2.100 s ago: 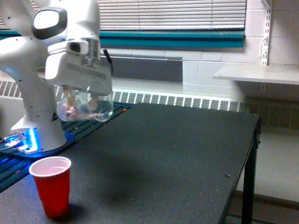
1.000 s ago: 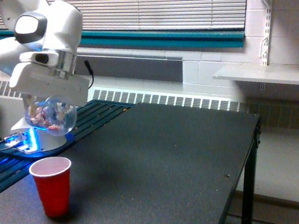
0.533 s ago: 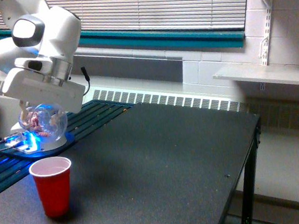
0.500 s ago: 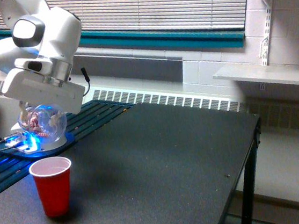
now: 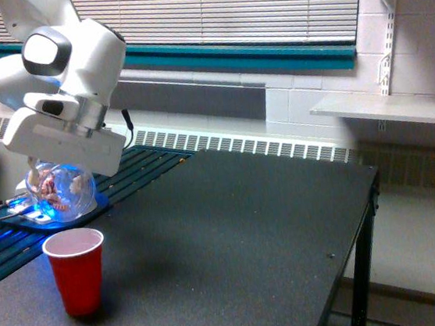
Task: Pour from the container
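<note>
In the exterior view the container (image 5: 61, 192), a clear rounded cup with small pinkish-white pieces inside, hangs tilted in the air just above and slightly behind the red cup (image 5: 76, 271). My gripper (image 5: 55, 172) is shut on the container from the side; its fingers are mostly hidden behind the white hand housing and the glass. The red cup stands upright on the dark table (image 5: 234, 240) near the exterior view's left, its white inside showing. A small gap separates the container from the red cup's rim.
The arm's white base (image 5: 57, 201) with a blue light stands behind the red cup on a dark slatted surface (image 5: 136, 168). The table's edge and leg (image 5: 364, 260) fall off on the exterior view's right. A white shelf (image 5: 388, 108) and a blinded window lie behind.
The gripper has carried the container from the table's middle-left toward the exterior view's left, bringing it over the red cup and tilting it further. The red cup has not moved.
</note>
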Robot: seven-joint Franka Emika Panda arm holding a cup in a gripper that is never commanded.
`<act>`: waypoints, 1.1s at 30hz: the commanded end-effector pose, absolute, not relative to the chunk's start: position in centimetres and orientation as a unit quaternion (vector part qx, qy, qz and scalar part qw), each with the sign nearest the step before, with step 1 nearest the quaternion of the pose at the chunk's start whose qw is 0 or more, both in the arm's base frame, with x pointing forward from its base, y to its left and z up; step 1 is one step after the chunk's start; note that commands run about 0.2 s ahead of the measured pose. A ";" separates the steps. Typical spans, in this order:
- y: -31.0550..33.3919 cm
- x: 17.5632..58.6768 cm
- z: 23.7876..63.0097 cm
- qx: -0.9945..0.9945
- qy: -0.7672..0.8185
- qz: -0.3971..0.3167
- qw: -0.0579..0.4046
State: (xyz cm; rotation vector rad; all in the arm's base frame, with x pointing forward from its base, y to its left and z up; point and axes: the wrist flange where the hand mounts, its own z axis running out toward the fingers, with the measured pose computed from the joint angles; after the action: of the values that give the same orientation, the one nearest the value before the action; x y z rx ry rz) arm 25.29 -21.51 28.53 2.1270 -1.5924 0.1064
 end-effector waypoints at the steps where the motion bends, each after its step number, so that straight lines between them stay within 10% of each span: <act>1: -21.7 26.3 27.8 0.769 -0.590 0.021 0.245; 33: -22.9 28.5 27.8 0.759 -0.591 -0.016 0.271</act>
State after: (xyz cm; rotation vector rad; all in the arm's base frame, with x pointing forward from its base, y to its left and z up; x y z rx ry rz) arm 28.46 -23.13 27.86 2.0468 -1.5993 -0.0267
